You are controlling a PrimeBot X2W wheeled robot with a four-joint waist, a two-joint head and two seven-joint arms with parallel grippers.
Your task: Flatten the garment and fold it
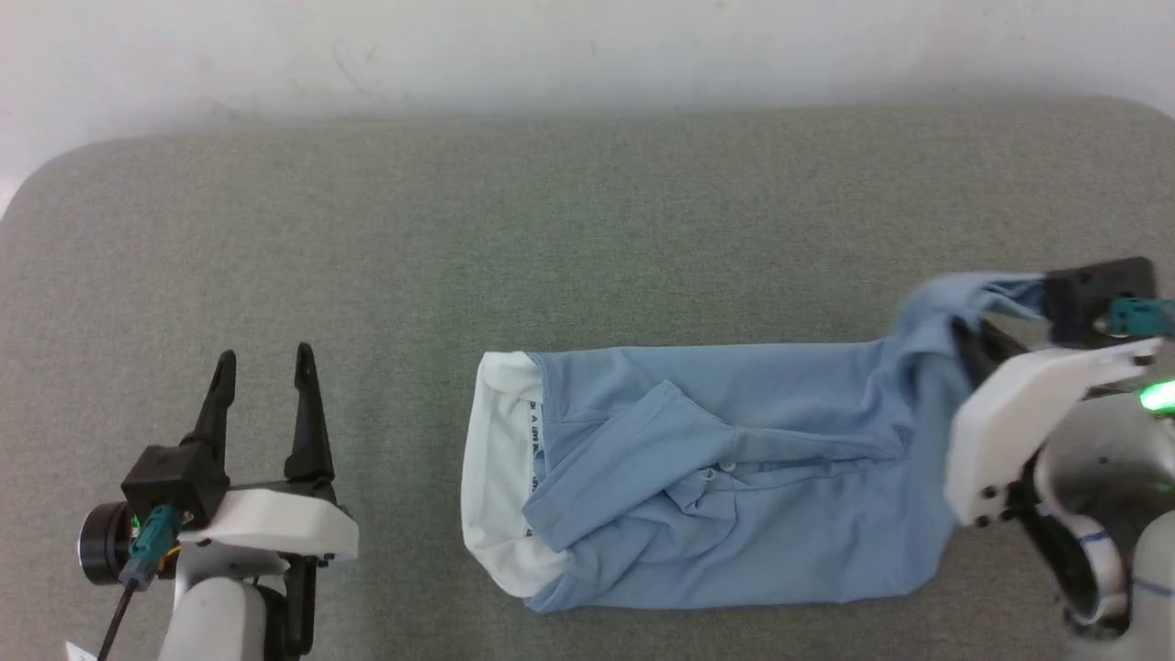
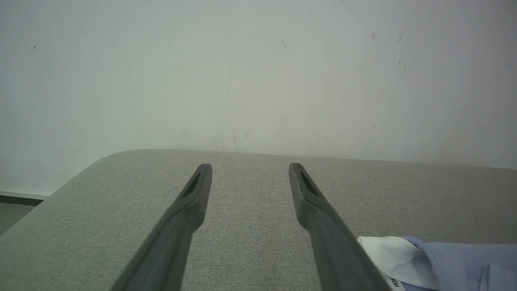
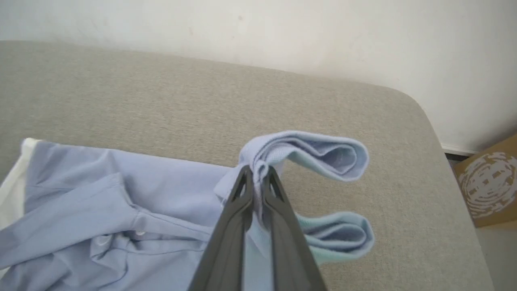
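Observation:
The garment [image 1: 734, 477], a light blue polo shirt with a white collar, lies lengthwise on the grey padded table [image 1: 551, 229], collar to the left, sleeves folded in over the front. Its right end is lifted off the table. My right gripper [image 3: 258, 171] is shut on that lifted hem edge of the garment [image 3: 307, 151], which loops over the fingertips. In the head view the right gripper [image 1: 968, 335] is mostly in plain sight. My left gripper [image 1: 264, 360] stands open over bare table, left of the collar. Between the left gripper's [image 2: 250, 169] spread fingers is nothing; the collar [image 2: 387, 254] shows beside them.
A white wall [image 1: 587, 46] runs behind the table's far edge. The table's rounded corners show at far left and far right. A cardboard box [image 3: 490, 184] sits on the floor beyond the right corner.

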